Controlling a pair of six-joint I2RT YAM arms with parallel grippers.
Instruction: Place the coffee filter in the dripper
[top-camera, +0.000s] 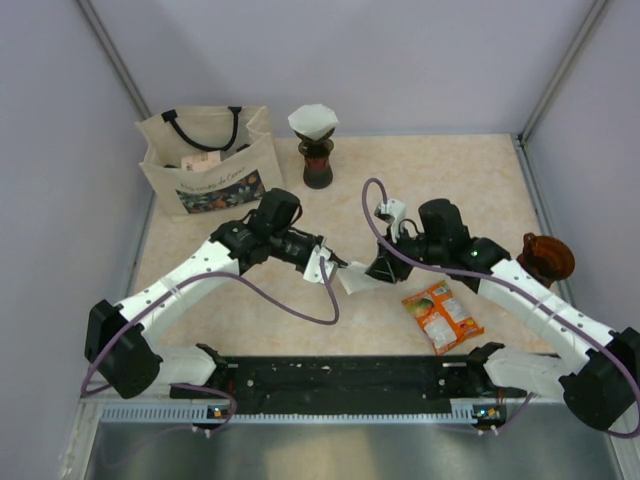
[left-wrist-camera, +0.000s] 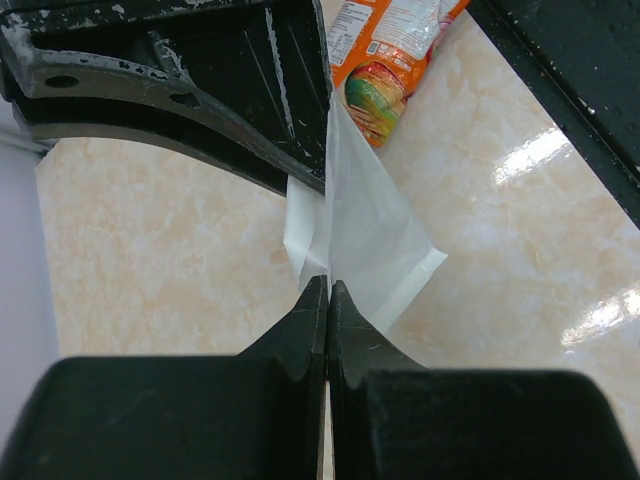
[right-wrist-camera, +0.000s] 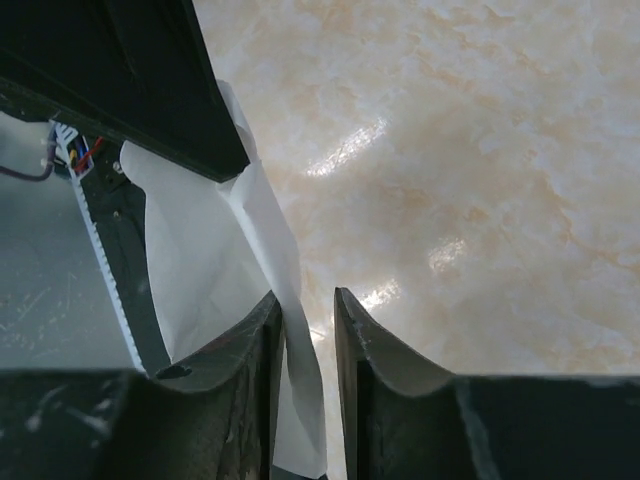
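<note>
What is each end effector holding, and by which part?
Left end effector pinches the white paper coffee filter by an edge; right end effector straddles another edge, open.

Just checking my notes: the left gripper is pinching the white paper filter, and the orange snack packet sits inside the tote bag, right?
Not quite. The left gripper does pinch the filter, but the orange snack packet lies on the table by the right arm, as the top view shows.
</note>
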